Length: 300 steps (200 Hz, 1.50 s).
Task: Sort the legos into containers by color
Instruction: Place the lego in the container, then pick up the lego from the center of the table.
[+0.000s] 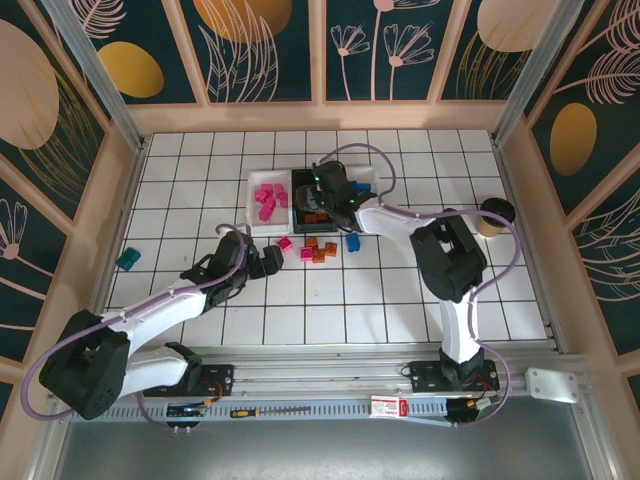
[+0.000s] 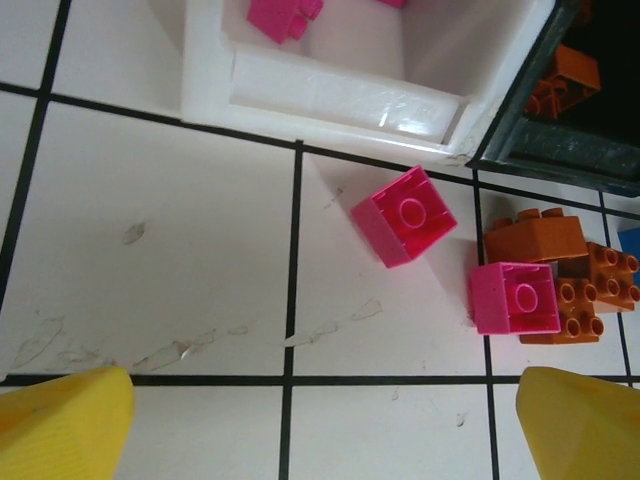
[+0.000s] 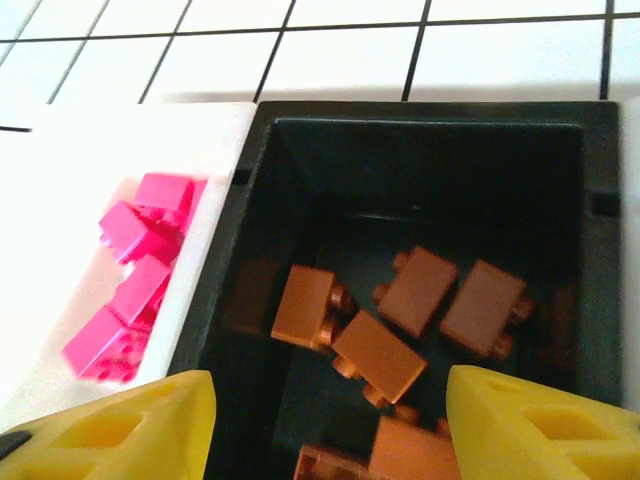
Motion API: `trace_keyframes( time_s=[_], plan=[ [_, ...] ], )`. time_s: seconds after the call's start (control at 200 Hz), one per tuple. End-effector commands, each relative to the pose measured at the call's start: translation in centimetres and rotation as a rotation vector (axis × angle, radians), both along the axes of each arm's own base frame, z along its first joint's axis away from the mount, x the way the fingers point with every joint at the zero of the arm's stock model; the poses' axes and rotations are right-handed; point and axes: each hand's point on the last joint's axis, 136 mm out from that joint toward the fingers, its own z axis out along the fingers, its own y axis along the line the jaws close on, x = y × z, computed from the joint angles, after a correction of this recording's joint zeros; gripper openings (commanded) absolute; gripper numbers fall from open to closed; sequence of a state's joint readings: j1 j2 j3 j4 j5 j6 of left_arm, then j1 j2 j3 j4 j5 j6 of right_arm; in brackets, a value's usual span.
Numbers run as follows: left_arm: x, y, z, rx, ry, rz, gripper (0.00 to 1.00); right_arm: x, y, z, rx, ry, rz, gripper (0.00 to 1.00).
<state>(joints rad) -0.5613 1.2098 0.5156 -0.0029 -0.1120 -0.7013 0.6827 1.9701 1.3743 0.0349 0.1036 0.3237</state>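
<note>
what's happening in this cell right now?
Lego colour sort, partway through. The right arm holds its jaws open over the black tray, which has orange-brown bricks in it. The left arm hovers with jaws open above loose pink bricks on the tiles, beside the white tray holding other pink ones. A few orange-brown ones and a blue brick lie unsorted beside them.

Teal block (image 1: 128, 259) on white tiled table (image 1: 380, 305), lidded paper cup (image 1: 494, 217) at right, screwdriver (image 1: 262, 411) on near rail

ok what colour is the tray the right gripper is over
The tray is black, clearest in the right wrist view.
</note>
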Motion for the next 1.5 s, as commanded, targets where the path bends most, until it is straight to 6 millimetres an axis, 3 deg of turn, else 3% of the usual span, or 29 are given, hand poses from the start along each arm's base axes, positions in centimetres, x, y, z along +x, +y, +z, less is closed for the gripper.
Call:
trace_keyframes(
  time_s=[0.0, 0.205, 0.345, 0.53, 0.801, 1.046, 1.161, 1.411, 1.496],
  plan=[
    [1.2, -1.5, 1.4, -0.005, -0.042, -0.054, 0.93, -1.7, -0.4, 5.5, 0.104, -0.098, 0.011, 0.63],
    [3.0, -2.8, 0.1, 0.117, -0.032, -0.076, 0.79, -5.7, -2.9, 5.2, 0.139, -0.094, 0.005, 0.64],
    [4.8, -3.0, -1.3, 0.199, -0.041, -0.056, 0.79, -7.4, -4.7, 5.1, 0.144, -0.095, -0.020, 0.64],
    [7.1, -3.4, -1.4, 0.229, -0.098, -0.026, 0.77, -8.5, -6.3, 5.9, 0.151, -0.112, -0.041, 0.65],
    [8.6, -4.3, -2.8, 0.251, -0.104, -0.033, 0.76, -9.1, -7.4, 7.1, 0.155, -0.139, -0.056, 0.65],
    [8.5, -3.9, -5.9, 0.294, -0.048, -0.023, 0.66, -9.6, -7.8, 7.5, 0.165, -0.148, -0.058, 0.65],
    [7.9, -3.4, -6.8, 0.298, -0.026, -0.013, 0.55, -9.7, -8.1, 7.4, 0.164, -0.148, -0.061, 0.65],
    [5.9, -2.1, -6.6, 0.264, -0.016, 0.017, 0.30, -9.8, -8.2, 7.4, 0.174, -0.149, -0.065, 0.66],
    [5.4, -1.8, -4.9, 0.233, -0.038, 0.031, 0.24, -10.0, -8.3, 7.1, 0.172, -0.144, -0.064, 0.66]
  ],
)
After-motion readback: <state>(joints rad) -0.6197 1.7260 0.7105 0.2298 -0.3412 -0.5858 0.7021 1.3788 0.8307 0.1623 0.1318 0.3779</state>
